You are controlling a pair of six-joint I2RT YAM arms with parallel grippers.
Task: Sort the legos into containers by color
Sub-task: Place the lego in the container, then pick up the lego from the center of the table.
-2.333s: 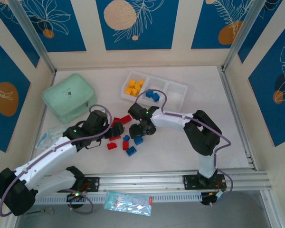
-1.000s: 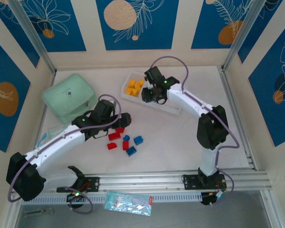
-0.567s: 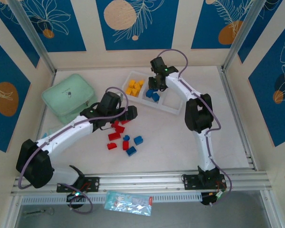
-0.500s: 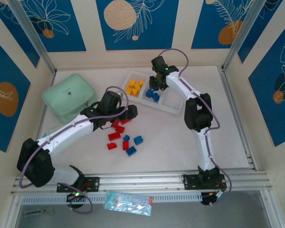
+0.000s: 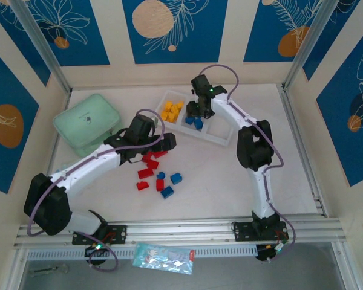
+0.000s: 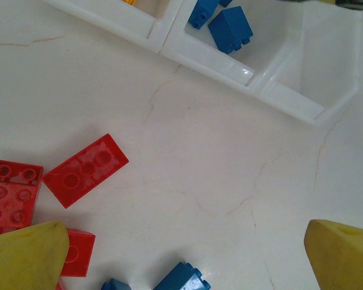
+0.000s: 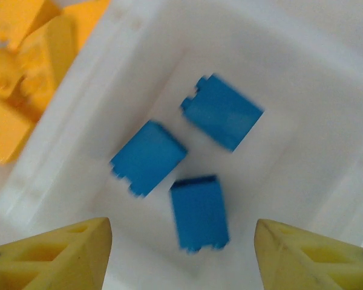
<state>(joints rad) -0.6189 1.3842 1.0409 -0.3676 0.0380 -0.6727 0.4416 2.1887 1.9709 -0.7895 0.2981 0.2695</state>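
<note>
Right wrist view: three blue legos [image 7: 148, 158] are seen lying in the middle compartment [image 7: 272, 72] of the translucent white tray [image 7: 91, 103], one of them blurred. Yellow-orange legos [image 7: 24, 66] are heaped in the neighbouring compartment beyond the dividing wall. The right pincer [image 7: 183, 266] is held directly above the blue ones, with its yellow fingertips [image 7: 66, 254] spread well apart and nothing gripped between them. In the top external view, the tray is found at the far middle of the desk [image 5: 242, 175], with the yellow pile in its left compartment and the blue pieces in the one beside it. On the bare desk nearer the arms, red legos [image 5: 146, 173] and a few loose blue legos [image 5: 167, 192] are scattered close together (some touching, some just apart). The left pincer [image 5: 169, 142] is positioned over the far edge of that scatter, between it and the tray. In the left wrist view its fingers [image 6: 24, 254] are opened wide and nothing is pinched, with red pieces lying below the left finger. A mint-green case [image 5: 88, 124] is placed to the left of the tray, and a flat printed packet [image 5: 163, 258] is seen by the rail between the arm bases.
</note>
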